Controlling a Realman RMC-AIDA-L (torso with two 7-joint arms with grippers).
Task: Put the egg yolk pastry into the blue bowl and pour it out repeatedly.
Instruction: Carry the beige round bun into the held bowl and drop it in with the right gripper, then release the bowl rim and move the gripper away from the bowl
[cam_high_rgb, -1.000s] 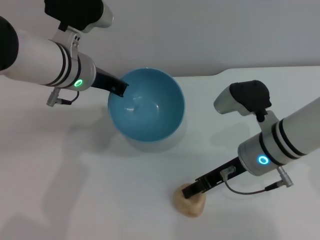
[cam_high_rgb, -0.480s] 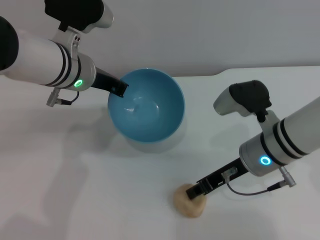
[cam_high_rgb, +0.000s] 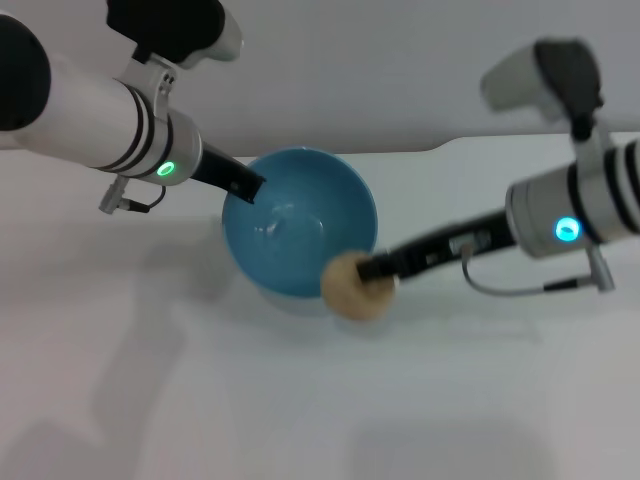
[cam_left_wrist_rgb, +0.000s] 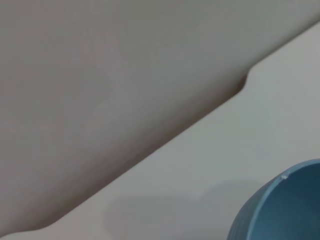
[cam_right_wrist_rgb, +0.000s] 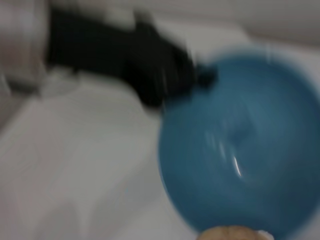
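Carrying the small, lumpy, pale beige egg yolk pastry (cam_high_rgb: 352, 286) in our right gripper (cam_high_rgb: 372, 271), we have it pinched between the dark fingers and raised off the white tabletop (cam_high_rgb: 300, 400), just at the near rim of the round, glossy sky-blue bowl (cam_high_rgb: 290, 225). From the claw, the bowl's hollow lies straight ahead and slightly below; the pastry is not inside it yet, and from the right wrist view the bowl's blue interior fills the space just beyond the pastry (cam_right_wrist_rgb: 227, 233). Our left gripper (cam_high_rgb: 243, 186) sits on the far rim, opposite the right claw, its dark fingers apparently clamped over the bowl's edge, one inside and one outside, steadying it. To do this step well, we judge the right claw should travel a little further until the pastry hangs over the middle of the bowl, drop low before letting go so the ball does not bounce out, and keep clear of the near rim. The left grip should stay firm, since a nudge could slide the bowl.
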